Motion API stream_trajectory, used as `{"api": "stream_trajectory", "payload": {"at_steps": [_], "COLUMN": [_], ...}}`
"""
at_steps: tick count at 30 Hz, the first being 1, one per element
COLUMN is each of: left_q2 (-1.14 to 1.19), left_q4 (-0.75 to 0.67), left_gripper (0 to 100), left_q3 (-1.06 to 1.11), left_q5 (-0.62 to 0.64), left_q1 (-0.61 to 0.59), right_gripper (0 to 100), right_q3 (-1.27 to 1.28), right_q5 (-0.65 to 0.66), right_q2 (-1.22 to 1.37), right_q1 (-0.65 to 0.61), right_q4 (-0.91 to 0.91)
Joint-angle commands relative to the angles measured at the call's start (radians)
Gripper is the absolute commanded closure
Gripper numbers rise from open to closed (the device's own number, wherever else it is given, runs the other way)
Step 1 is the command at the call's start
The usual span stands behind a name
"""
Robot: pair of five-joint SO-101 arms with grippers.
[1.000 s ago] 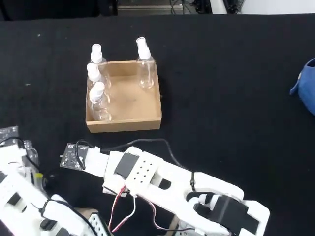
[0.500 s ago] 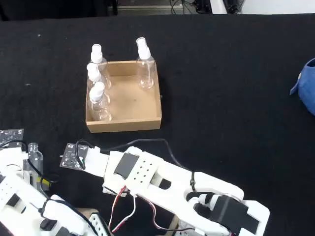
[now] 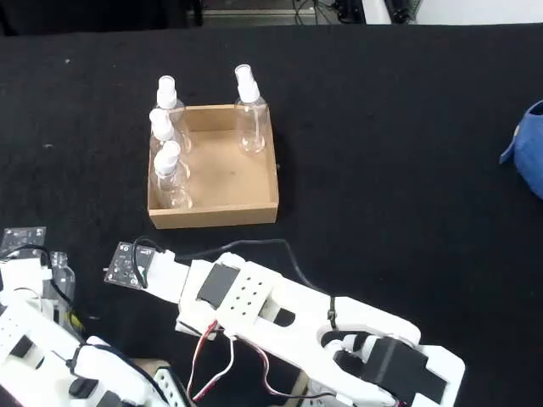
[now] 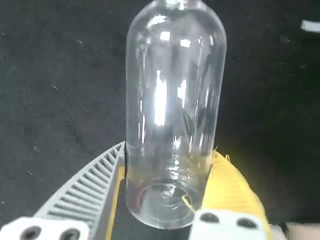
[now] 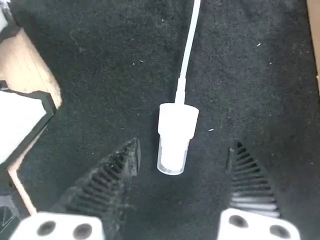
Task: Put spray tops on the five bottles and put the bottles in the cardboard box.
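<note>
Straddling spray top (image 5: 175, 142) with right fingers (image 5: 107, 175) spread wide and empty, tube running straight away. Clamping capless bottle (image 4: 172, 125) near its base in left fingers (image 4: 87, 192).

The cloth (image 3: 407, 127) was black, flecked with pale lint. The box (image 3: 216, 212) was tan cardboard. The bottles (image 3: 251, 127) in it were clear, their tops (image 3: 247, 83) white. The left arm (image 3: 34, 339) and right arm (image 3: 280, 309) were white with black parts. Red and white wires (image 3: 204, 360) hung by the right arm. A thing (image 3: 528, 148) at the edge was blue. The left gripper (image 4: 169, 151) had one grey ribbed finger and one yellow; the bottle (image 4: 172, 100) in it was clear. The right gripper (image 5: 185, 146) had black ribbed fingers (image 5: 105, 180) on white mounts. The top (image 5: 175, 137) between them was white, its tube white too.
</note>
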Motion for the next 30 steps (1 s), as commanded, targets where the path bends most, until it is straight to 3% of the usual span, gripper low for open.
{"api": "stream_trajectory", "payload": {"at_steps": [1,5,13,17,19,24,30], "left_q2": [-0.025,-0.025,-0.025,-0.026,-0.04,-0.178,-0.41], "left_q4": [0.18,0.236,0.238,0.23,0.232,0.238,0.238], "left_gripper": [97,97,97,97,97,97,97], "left_q3": [-0.165,-0.262,-0.274,-0.275,-0.28,-0.272,-0.286], "left_q5": [0.018,0.1,0.106,0.109,0.109,0.114,0.29], "left_q1": [-0.01,-0.002,-0.012,-0.036,-0.053,-0.07,-0.048], "right_gripper": [75.5,75.4,76.7,97.5,96.6,98.9,98.9], "right_q3": [-0.036,-0.099,-0.166,-0.166,-0.168,-0.239,-0.269], "right_q5": [-0.009,-0.009,0.0,0.0,0.0,0.0,0.035], "right_q2": [0.033,0.15,0.306,0.306,0.306,0.203,-0.096], "right_q1": [0.029,0.029,0.029,0.029,0.04,0.117,0.207], "right_q4": [-0.057,-0.06,-0.057,-0.061,-0.048,0.137,0.43]}}
